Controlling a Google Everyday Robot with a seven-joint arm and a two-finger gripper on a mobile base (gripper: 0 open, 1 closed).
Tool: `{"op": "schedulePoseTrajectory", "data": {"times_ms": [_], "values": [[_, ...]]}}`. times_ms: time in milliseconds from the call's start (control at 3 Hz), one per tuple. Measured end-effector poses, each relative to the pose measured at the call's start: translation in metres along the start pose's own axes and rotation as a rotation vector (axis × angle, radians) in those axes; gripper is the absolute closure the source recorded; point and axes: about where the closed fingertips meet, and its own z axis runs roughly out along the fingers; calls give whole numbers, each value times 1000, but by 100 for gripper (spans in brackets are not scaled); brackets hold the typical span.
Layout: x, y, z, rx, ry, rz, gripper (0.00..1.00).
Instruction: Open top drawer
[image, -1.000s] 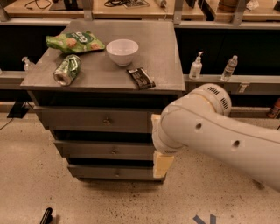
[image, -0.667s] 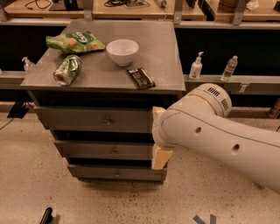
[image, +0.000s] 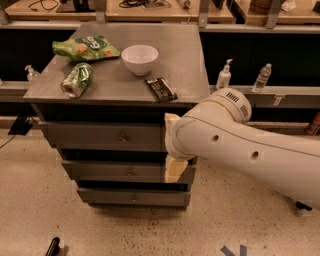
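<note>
The top drawer is the widest grey drawer, just under the cabinet top, with a small round metal knob at its centre. Its front sits flush and looks closed. My gripper is at the end of the big white arm, in front of the right end of the top drawer and to the right of the knob. It overlaps the right ends of the top and middle drawers and hides them.
Two narrower grey drawers, middle and bottom, lie below. On the cabinet top are a white bowl, a green chip bag, a green can and a dark snack bar. Bottles stand on a ledge behind.
The arm and gripper have shifted a little to the left, closer across the right end of the drawer fronts. The drawers and the things on top have not moved.
</note>
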Motion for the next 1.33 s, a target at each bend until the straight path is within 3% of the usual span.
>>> {"op": "schedulePoseTrajectory", "data": {"times_ms": [333, 1000, 1333], "values": [[-31, -20, 37, 40, -72, -19, 0], [-69, -19, 89, 51, -229, -47, 0], [-75, -22, 104, 68, -224, -77, 0]]}}
